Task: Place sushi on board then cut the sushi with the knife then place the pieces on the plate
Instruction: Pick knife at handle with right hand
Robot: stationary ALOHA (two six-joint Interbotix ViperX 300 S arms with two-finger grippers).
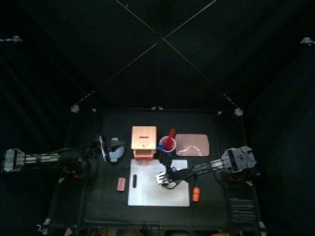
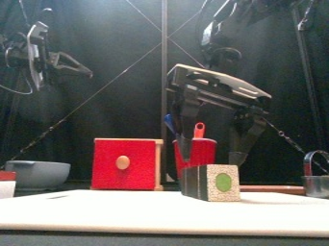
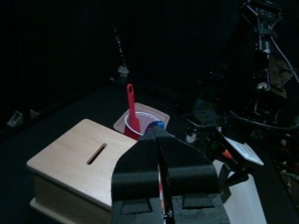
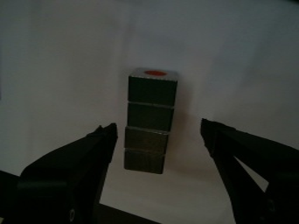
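Dark green sushi roll (image 4: 149, 121) lies whole on the white cutting board (image 1: 135, 189), so placing looks done; cutting and plating remain. Right gripper (image 4: 158, 131) hovers over the board, fingers wide either side of the roll. Left gripper (image 3: 163, 171), fingers pressed together and empty, hangs behind the board well to the left of the red cup (image 1: 169, 142), which holds the red toy knife (image 2: 198, 129)

Pretty much everything here is black. The back curtain (image 1: 157, 46) fills the whole upper half of the top view, and the small black table (image 1: 135, 215) takes up the lower half. In the front view the same dark curtain (image 2: 103, 96) looks a bit greyer toward the left.
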